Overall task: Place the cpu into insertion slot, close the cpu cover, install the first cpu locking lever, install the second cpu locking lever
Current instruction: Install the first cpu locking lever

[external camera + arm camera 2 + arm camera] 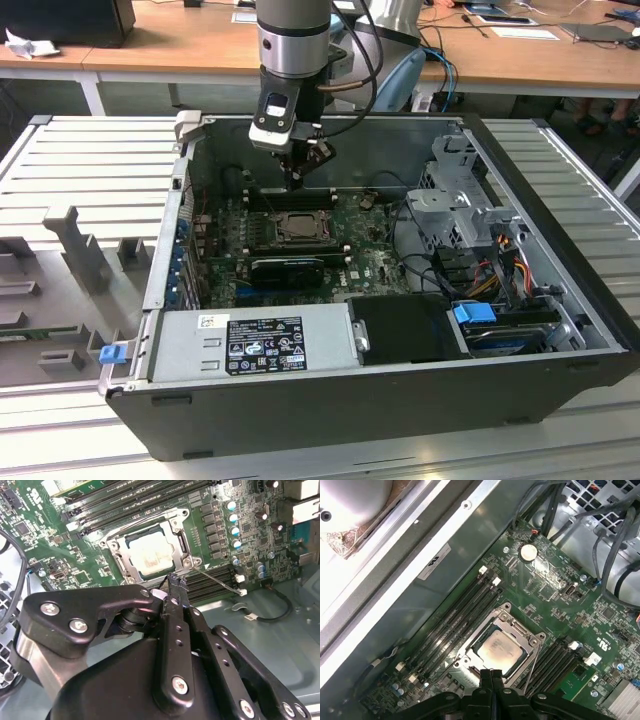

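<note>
The cpu (152,554) (500,647) lies flat in the insertion slot (297,226) on the green board. The silvery cpu cover (116,547) (520,630) is folded down around it, and the chip shows through its window. A thin wire locking lever (220,580) (534,662) sticks out from one corner of the socket, unlatched. My gripper (293,182) (175,578) (491,672) hangs just above the socket's edge beside that lever. Its fingers are shut together with nothing between them.
Black memory slots (460,615) run along both sides of the socket. A long black card (288,268) lies in front of it, and the labelled power supply (260,345) sits nearer the case front. Cables and a drive cage (470,215) crowd the exterior view's right.
</note>
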You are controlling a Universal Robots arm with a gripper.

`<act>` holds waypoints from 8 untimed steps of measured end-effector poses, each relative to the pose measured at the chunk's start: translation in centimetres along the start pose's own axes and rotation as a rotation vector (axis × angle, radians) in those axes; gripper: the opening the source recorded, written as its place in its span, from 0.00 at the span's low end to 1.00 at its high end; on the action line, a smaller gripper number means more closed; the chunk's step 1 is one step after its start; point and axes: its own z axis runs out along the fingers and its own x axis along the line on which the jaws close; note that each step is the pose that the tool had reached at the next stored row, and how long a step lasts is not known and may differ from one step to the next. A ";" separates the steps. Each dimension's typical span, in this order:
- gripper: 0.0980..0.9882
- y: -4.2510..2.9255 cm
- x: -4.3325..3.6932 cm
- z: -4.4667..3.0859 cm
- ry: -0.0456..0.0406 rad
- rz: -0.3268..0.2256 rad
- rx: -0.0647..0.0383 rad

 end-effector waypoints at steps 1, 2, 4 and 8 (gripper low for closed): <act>0.01 0.00 0.00 0.00 0.0003 -0.007 0.000; 0.01 0.00 0.00 0.00 0.0005 -0.011 0.000; 0.01 0.00 0.00 0.00 0.0010 -0.021 0.000; 0.01 0.00 0.00 0.00 0.0020 -0.043 0.001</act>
